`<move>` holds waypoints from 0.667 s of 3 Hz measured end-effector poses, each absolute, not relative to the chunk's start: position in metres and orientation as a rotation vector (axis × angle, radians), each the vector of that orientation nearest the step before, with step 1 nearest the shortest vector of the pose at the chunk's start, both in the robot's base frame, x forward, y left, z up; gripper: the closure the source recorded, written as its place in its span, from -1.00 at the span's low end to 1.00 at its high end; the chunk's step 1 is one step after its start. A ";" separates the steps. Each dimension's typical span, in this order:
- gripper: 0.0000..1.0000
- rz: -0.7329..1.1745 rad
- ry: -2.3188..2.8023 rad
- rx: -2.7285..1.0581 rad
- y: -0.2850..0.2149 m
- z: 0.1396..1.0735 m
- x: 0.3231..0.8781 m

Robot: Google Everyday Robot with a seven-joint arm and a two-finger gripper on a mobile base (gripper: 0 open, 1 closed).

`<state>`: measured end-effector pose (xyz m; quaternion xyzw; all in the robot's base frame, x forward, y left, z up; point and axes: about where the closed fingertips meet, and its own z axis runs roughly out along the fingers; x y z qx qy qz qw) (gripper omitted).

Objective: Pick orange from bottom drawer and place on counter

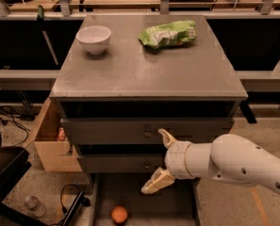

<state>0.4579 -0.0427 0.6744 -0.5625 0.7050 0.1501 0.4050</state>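
The orange [119, 214] lies on the grey floor of the pulled-out bottom drawer [177, 210], at its front left. My gripper [161, 161] hangs in front of the cabinet, above the drawer and up and to the right of the orange. Its two cream fingers are spread wide, one [167, 138] by the upper drawer's knob, the other [154, 182] lower, and nothing is between them. The grey counter [144, 65] tops the cabinet.
A white bowl [94, 38] and a green bag [168, 33] sit on the counter. Two shut drawers with small knobs [147, 134] are above the open one. A wooden box [50, 140] stands left of the cabinet, with cables and a bottle [34, 204] on the floor.
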 end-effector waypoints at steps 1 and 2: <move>-1.00 0.410 1.786 -1.401 -0.044 0.659 0.455; -1.00 0.456 1.802 -1.420 -0.066 0.614 0.439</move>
